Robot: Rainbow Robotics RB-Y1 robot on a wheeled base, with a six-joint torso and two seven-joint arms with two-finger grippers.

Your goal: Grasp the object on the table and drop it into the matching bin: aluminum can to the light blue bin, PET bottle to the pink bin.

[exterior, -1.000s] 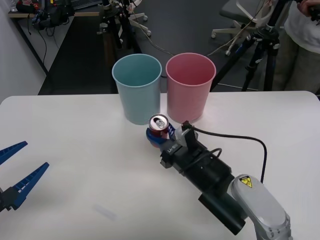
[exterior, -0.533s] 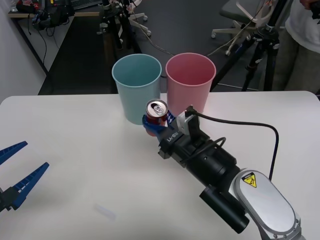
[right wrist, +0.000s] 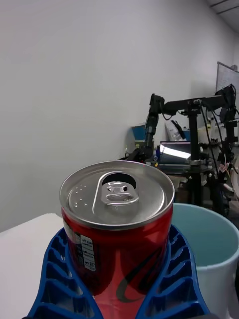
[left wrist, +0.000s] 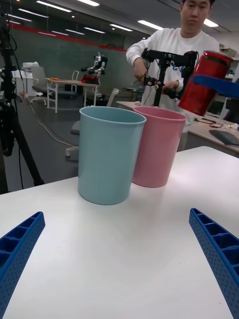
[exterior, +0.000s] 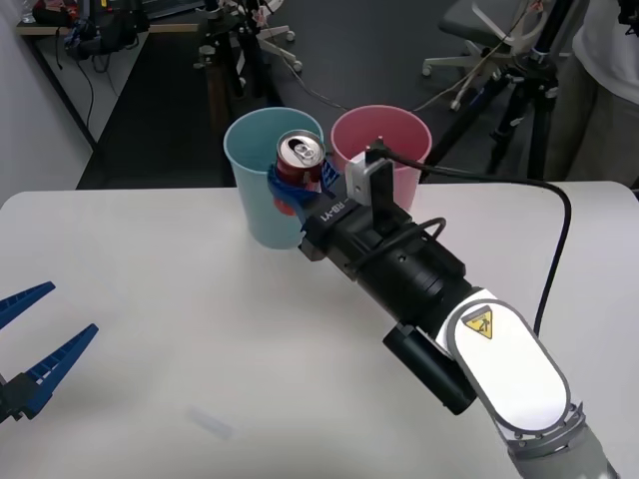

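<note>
Gripping can | right pincer raised off table, now in front of light blue bin

I'm driving this in a robotics lab: camera tripods, office chairs, cabled benches, ceiling strip lights.
</note>
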